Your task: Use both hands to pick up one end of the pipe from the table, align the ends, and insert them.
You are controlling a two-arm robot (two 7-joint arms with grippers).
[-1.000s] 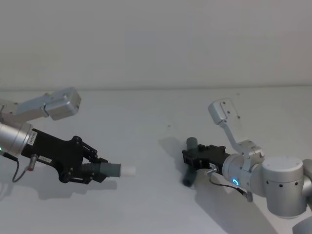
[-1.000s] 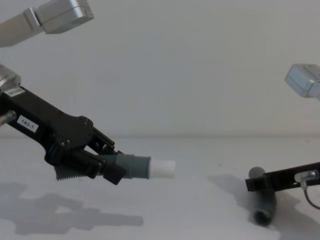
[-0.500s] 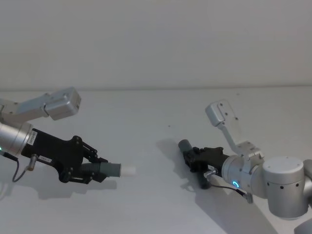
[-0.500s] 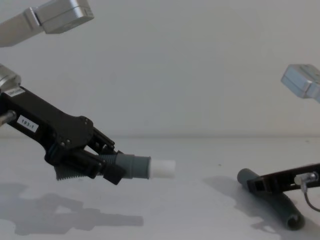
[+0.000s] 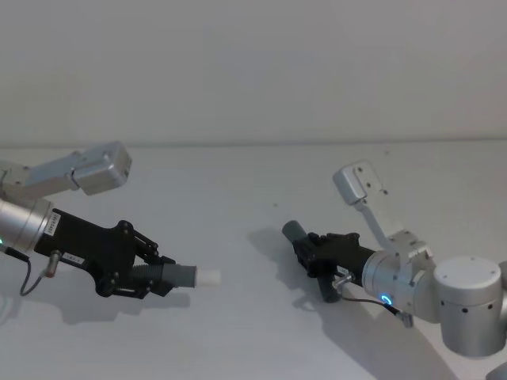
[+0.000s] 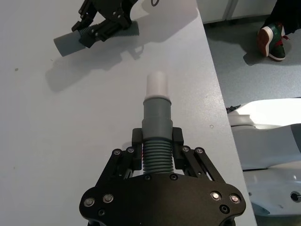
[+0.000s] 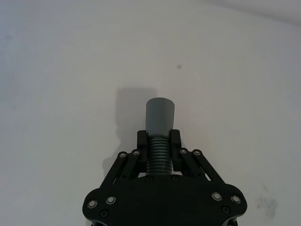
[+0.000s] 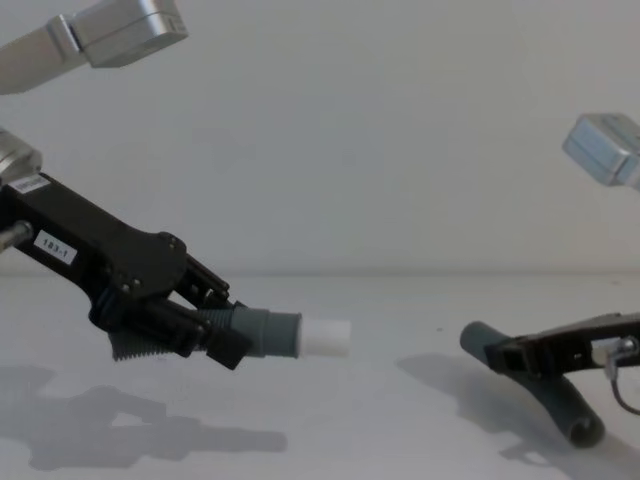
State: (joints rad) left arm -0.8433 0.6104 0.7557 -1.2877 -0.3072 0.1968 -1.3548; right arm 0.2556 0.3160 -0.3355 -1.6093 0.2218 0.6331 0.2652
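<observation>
Plain white matte table, pale wall behind. The dark grey ribbed pipe piece with a white tip is clamped in the black left end effector, clear of the table. The dark grey socket-cuffed pipe piece is clamped in the right end effector, well apart.

Beneath me lies a grey floor, with a red, white and green shoe farther off; ahead of me stands a plain pale wall.
</observation>
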